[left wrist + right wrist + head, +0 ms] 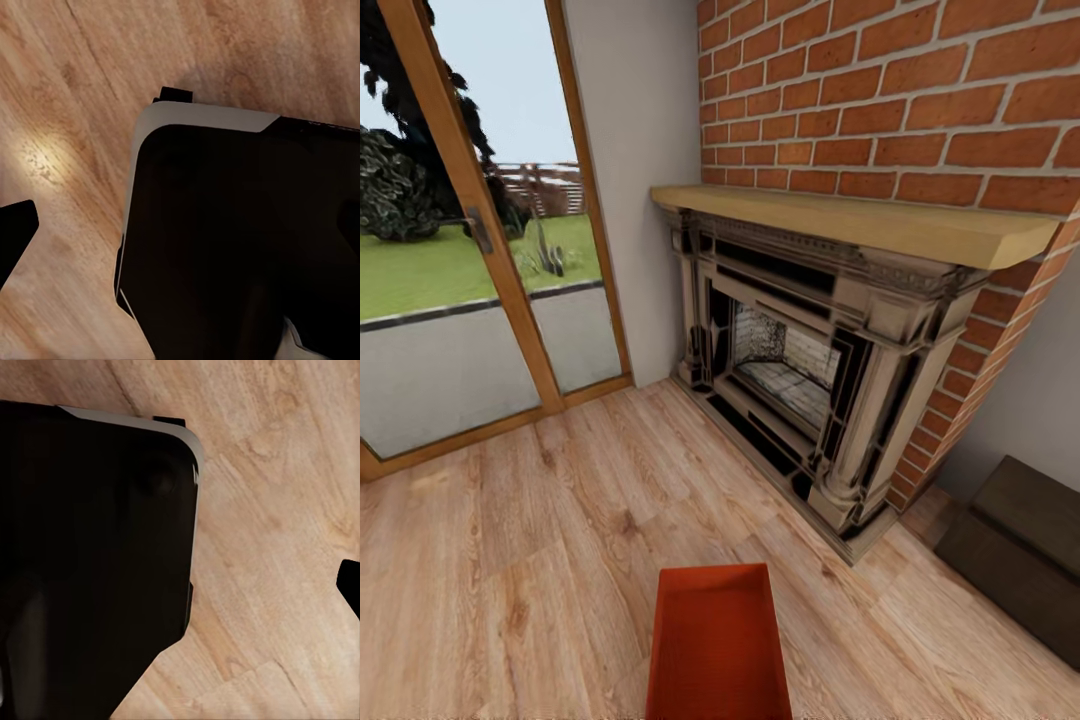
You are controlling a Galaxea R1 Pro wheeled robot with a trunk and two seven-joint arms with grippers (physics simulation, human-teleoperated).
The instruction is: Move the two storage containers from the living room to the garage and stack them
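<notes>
One red-orange storage container point(718, 640) stands open-topped on the light wood-plank floor point(520, 560) of the living room, low in the middle of the head view, close in front of me. The second container is out of view. In the left wrist view a dark fingertip point(15, 234) pokes in at the frame's edge over bare planks, beside my black, white-rimmed base point(225, 240). The right wrist view has a dark fingertip point(351, 585) at its edge, again beside the base point(90, 555). Neither gripper holds anything.
The red brick fireplace point(810, 370) with its wooden mantel point(860, 220) stands ahead to the right. A glass door with a wooden frame point(470, 230) is at the left. A dark low bench point(1025, 545) sits at the right edge.
</notes>
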